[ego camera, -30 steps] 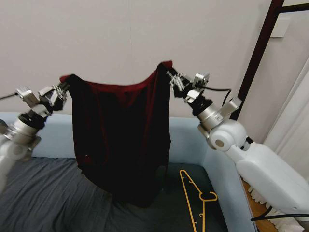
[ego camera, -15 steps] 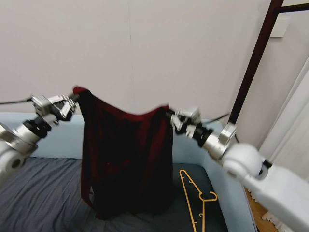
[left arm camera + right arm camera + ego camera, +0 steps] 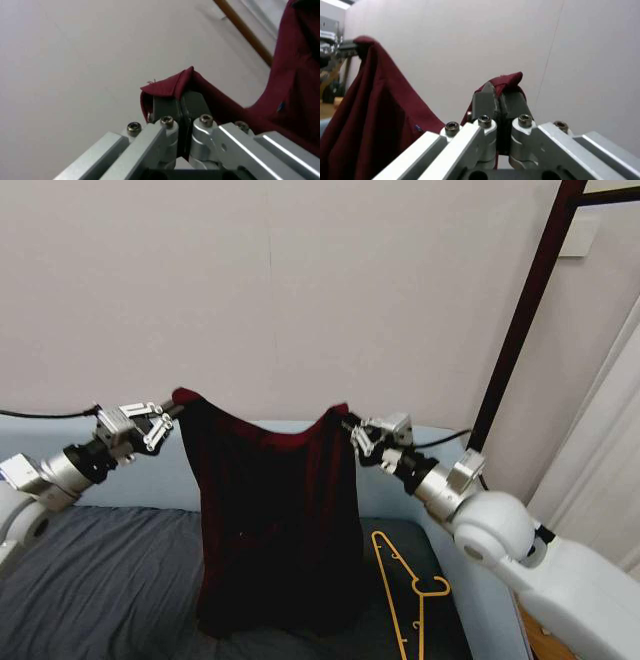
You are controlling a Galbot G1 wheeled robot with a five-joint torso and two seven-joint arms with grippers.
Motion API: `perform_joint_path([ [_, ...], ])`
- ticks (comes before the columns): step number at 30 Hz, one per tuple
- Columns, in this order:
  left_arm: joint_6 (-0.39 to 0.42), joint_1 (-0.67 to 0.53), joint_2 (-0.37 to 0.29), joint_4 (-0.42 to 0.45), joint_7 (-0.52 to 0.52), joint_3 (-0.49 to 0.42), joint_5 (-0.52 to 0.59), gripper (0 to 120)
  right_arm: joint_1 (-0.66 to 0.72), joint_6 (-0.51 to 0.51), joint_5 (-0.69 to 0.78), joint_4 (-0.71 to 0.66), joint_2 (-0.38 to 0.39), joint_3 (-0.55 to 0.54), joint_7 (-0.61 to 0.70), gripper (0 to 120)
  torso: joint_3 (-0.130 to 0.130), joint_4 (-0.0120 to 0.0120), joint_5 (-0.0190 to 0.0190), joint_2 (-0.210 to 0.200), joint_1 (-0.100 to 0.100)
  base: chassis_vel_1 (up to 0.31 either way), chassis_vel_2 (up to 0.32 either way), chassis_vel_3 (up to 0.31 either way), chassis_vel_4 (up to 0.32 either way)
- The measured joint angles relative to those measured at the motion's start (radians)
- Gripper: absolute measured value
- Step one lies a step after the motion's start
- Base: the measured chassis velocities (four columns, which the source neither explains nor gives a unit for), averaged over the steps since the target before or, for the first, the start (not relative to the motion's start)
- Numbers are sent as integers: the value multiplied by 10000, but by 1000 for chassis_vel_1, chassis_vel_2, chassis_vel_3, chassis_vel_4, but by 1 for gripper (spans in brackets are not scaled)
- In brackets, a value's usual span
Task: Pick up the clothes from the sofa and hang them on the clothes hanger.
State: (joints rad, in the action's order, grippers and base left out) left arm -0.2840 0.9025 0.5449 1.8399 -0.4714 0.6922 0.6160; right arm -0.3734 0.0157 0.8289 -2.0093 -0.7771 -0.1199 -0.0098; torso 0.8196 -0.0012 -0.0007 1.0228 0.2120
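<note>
Setting: pale wall behind, sofa (image 3: 90,580) with a grey seat and light-blue frame in front of the robot.

Nearest: a yellow clothes hanger (image 3: 408,592) lies flat on the seat by the sofa's right edge, untouched. Just beside it hangs the hem of the dark red shirt (image 3: 275,520); cannot tell whether the hem touches the seat.

Above the seat, the shirt is held spread by its two top corners. The left gripper (image 3: 168,416) is pinched tight on one corner, confirmed in the left wrist view (image 3: 175,101). The right gripper (image 3: 354,436) is pinched on the other, fabric folded over its tips (image 3: 498,92).

Farther off: a dark wooden post (image 3: 520,330) rises beyond the sofa's right end, probably the rack.

Step, as judged: pick-up done, hanging not begun. The next move calls for lifting the shirt and spreading it wider before the right gripper opens, the hem clear of the sofa.
</note>
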Motion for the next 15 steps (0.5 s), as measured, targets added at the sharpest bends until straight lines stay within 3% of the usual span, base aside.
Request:
perform_joint_path([
  [5, 12, -769, -755, -372, 546, 174, -206, 0, 1363, -48, 635, 108, 33, 160, -75, 0, 0, 0, 2, -1, 1, 0, 0, 0, 0],
  [8, 23, -688, -886, -281, 735, 225, -456, 0, 1650, -57, 836, 40, 89, 83, -75, 0, -1, 3, -1, 0, 1, 0, 0, 0, 0],
  [12, -258, -372, -765, -183, 793, 181, -1574, 0, 1499, -54, 767, -218, 227, -162, -76, 0, -1, 2, 1, 0, 0, 0, 0, 0, 0],
  [15, -703, 16, -191, -200, 788, 34, -3386, 0, 757, -39, 232, -528, 430, -621, -18, 0, 0, -2, -3, -1, 1, 0, 0, 0, 0],
])
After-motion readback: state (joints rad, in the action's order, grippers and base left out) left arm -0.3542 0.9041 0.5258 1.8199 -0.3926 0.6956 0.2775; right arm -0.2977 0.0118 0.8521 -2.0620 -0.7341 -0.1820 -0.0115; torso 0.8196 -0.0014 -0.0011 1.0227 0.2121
